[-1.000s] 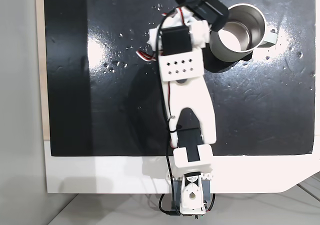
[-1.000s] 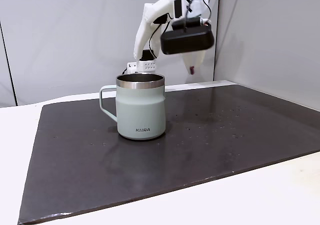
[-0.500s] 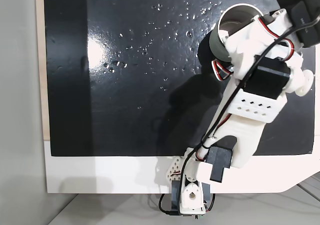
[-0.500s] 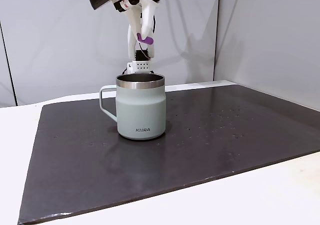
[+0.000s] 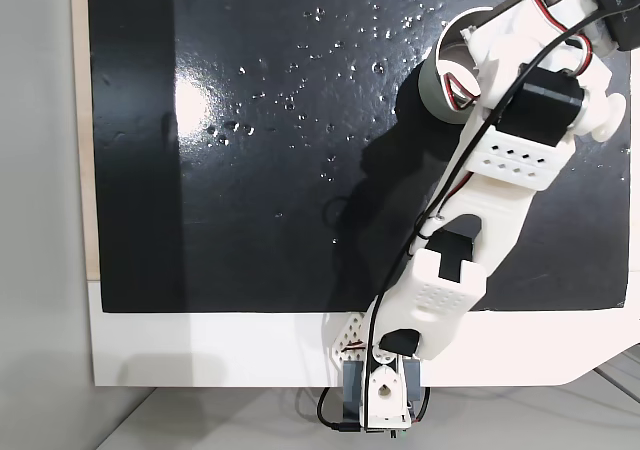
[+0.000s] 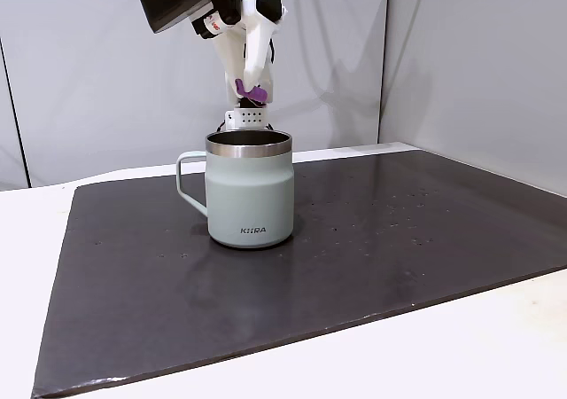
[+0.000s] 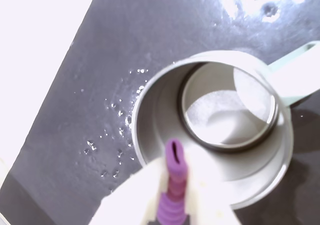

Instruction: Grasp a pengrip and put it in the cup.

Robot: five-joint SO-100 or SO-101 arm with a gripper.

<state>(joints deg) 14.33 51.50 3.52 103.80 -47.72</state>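
In a fixed view from above, the arm is seen stretched toward the far right corner of the table, over the dark mat. Compared with 0.5 s ago, the upper link is extended further forward and the wrist is carried closer to the mat's far edge. The cup is largely covered by the arm here; only part of its rim and left wall is visible.

In a fixed view from the side, the tool is lowered slightly from where it was 0.5 s ago, so the pengrip is now hung just above the steel rim of the cup, apart from it. The tool is closed on the pengrip, which is pinched between the white fingers. The lowering is judged as the approach before release; the drop is not yet done. On the cup's wall, a small logo is read as "KIIRA", though the letters are small.

In the wrist view, the pengrip is held clamped in the tool and is pointed over the near rim of the cup, not fully centred on the opening. The shiny steel inside is seen holding nothing. No writing is legible here.
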